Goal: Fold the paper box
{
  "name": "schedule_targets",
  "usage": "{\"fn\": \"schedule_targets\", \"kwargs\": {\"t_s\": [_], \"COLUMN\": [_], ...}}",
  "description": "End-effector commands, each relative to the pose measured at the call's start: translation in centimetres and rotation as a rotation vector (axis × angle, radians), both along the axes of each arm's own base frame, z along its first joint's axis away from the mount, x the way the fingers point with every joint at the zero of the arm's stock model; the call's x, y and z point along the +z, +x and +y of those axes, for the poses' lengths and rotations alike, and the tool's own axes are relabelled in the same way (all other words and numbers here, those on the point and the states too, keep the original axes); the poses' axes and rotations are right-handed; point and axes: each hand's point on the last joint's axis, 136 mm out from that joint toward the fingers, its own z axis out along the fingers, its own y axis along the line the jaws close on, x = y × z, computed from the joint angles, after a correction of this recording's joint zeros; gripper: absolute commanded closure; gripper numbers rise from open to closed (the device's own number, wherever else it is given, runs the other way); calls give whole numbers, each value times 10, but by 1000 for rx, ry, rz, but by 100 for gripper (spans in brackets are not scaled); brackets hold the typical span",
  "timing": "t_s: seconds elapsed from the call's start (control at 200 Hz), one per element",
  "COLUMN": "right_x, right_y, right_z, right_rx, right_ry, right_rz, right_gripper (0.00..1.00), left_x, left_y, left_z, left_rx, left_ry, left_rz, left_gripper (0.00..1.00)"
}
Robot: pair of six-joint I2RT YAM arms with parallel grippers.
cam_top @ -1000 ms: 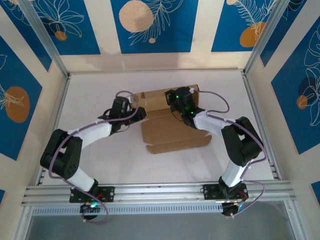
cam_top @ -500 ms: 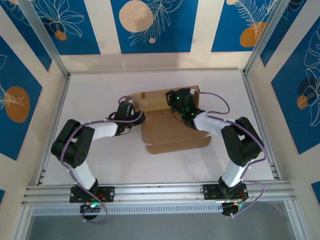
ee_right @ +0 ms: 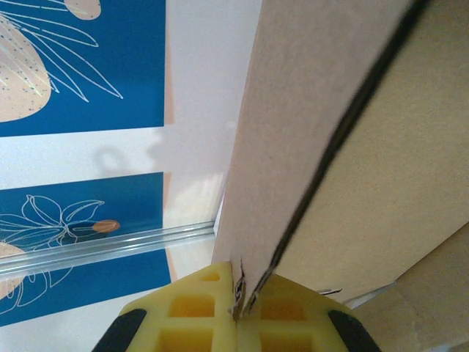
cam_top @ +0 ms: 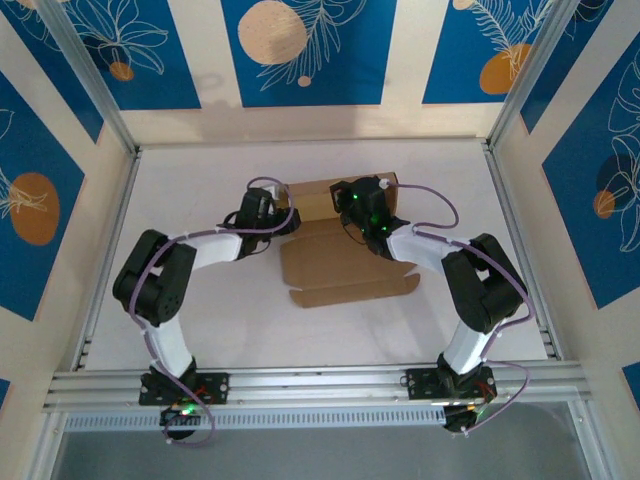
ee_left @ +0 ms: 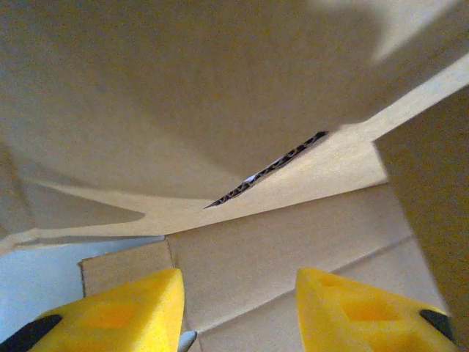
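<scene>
**Paper box** — brown cardboard, partly folded, lying mid-table between the two arms. The near panel lies flat with its tabs pointing near and right; the far panel stands raised behind it.

**Right gripper** — at the far right part of the box, on the raised panel. From above its jaw state is hidden by the wrist housing. The right wrist view settles it: the yellow fingers are pressed together on the cardboard's edge, with two thin layers pinched between them.

**Left gripper** — at the box's far left corner. The overhead view does not show whether it touches the cardboard. In the left wrist view the yellow fingertips stand spread with nothing between them; a creased flat panel lies past them and a raised panel leans overhead, with a dark slot in the fold.

**Surroundings**
- White table.
- Aluminium rail along the near edge.
- Blue leaf-print wall panels at the far side and both flanks.
- Purple cables looping off each arm — the right one arcs beside the box's right end.
</scene>
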Motion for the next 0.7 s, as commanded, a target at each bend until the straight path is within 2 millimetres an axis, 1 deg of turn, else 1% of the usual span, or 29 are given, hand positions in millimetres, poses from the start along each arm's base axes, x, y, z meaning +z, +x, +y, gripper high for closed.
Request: {"fn": "schedule_targets", "kwargs": {"t_s": [0.0,0.145,0.225,0.32,0.435,0.53,0.6,0.695], "right_x": [-3,-5,-7,-8,-8,-8,-6,-8], "right_y": [-5,-5,-5,-6,-7,-7,-8,-9], "right_z": [0,-2,0,4,4,4,5,5], "right_rx": [7,7,11,19,19,19,21,21], "right_ry": [-21,-28,-21,-18,-18,-19,-16,-16], "right_rz": [3,5,9,11,10,10,6,11], "right_gripper": [100,100,100,100,100,100,100,100], "left_x": [6,7,6,1,-8,-19,-23,-28], "left_y": [4,-3,-5,-7,-7,-7,-6,-6], "left_z": [-1,23,30,36,37,36,33,28], "left_rx": [-15,43,50,61,61,70,76,73], "left_ry": [11,110,139,174,177,170,148,122], "left_rz": [-33,-36,-37,-23,3,43,52,74], "left_gripper": [56,49,47,44,43,41,40,40]}}
